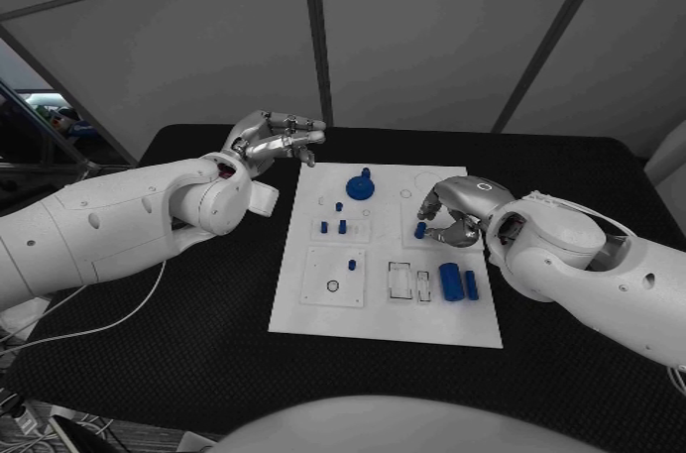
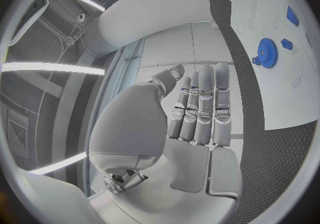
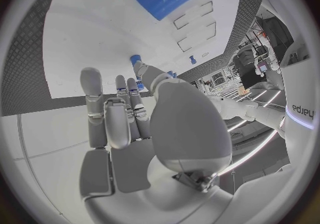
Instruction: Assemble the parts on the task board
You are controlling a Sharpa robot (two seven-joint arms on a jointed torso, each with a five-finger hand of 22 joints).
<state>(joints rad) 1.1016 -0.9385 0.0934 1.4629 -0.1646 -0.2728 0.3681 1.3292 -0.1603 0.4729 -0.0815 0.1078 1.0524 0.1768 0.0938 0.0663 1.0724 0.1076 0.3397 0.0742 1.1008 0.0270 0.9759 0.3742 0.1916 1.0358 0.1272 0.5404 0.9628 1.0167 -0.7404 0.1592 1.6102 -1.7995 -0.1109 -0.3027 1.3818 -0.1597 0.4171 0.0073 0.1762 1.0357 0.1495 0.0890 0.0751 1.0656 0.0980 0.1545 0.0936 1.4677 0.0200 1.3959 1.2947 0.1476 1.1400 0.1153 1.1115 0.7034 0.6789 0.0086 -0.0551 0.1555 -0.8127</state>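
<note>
The white task board [image 1: 386, 319] lies mid-table. My right hand [image 1: 455, 213] hovers over the board's right middle and pinches a small blue part [image 1: 420, 231] between thumb and finger; that part [image 3: 135, 60] shows at the thumb tip. My left hand [image 1: 279, 136] is raised beyond the board's far left corner, its fingers [image 2: 203, 106] stretched out and holding nothing. A blue gear [image 1: 361, 186] sits at the board's far middle, also seen as the gear [image 2: 266, 50]. Small blue pegs [image 1: 333, 226] stand below it. A blue cylinder [image 1: 450, 281] and a blue bar [image 1: 471, 284] lie at the right.
Two outlined slots [image 1: 411, 282] sit left of the cylinder, and a single peg [image 1: 352, 265] and a ring-shaped recess [image 1: 333, 285] lie in the near left panel. Black table [image 1: 200, 354] surrounds the board. A white cable [image 1: 100, 324] trails at the left.
</note>
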